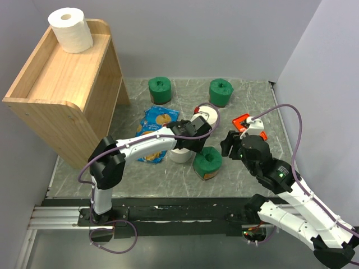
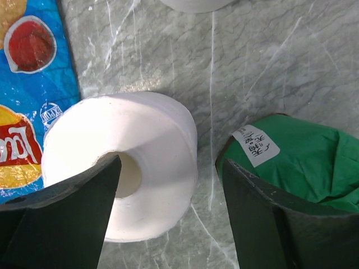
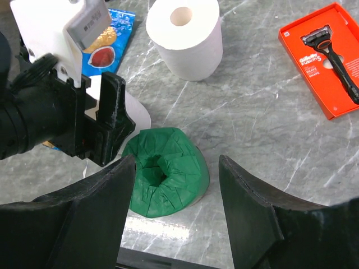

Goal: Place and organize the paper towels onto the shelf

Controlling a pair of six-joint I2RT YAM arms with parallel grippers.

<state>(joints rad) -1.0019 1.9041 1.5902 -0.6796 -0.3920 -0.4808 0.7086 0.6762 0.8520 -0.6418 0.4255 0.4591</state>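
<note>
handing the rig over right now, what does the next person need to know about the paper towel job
Grippers: left gripper open, empty, over the near white roll. The right gripper is open, empty, over the near green roll.
Done: one white roll stands on the shelf top.
Left: five rolls on the table: both near ones, the far white roll, back-left green roll, back-right green roll.
Chip bag and razor box are not part of the job.
</note>
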